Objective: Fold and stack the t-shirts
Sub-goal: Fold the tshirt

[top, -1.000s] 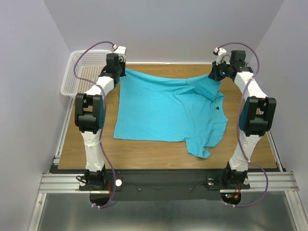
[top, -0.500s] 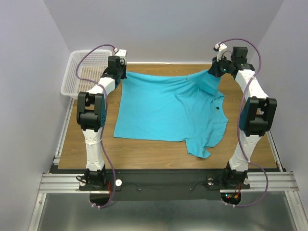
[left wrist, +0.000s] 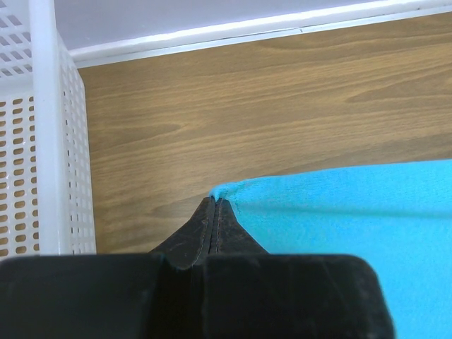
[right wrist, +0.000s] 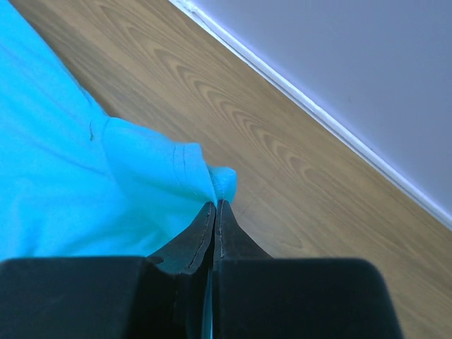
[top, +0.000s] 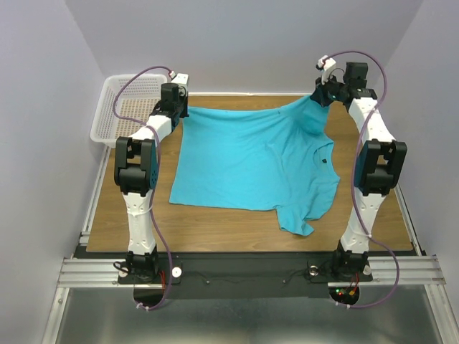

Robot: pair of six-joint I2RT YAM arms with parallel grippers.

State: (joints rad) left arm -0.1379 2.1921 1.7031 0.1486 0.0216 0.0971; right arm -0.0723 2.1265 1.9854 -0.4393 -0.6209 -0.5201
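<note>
Shirt [top: 244, 161] edge pinched: left tool [left wrist: 214, 205], right tool [right wrist: 215, 206].

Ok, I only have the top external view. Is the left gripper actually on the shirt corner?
Observer: Yes. In the left wrist view the left gripper is shut on the very corner of the t-shirt; only a sliver sits between the tips.
Operator: Right side?
Observer: The right gripper is shut on a bunched fold with a stitched hem; a nub of cloth pokes past the tips.
Operator: Basket clearance on the left?
Observer: The white basket wall stands left of that gripper, apart from it, bare table between.
</note>
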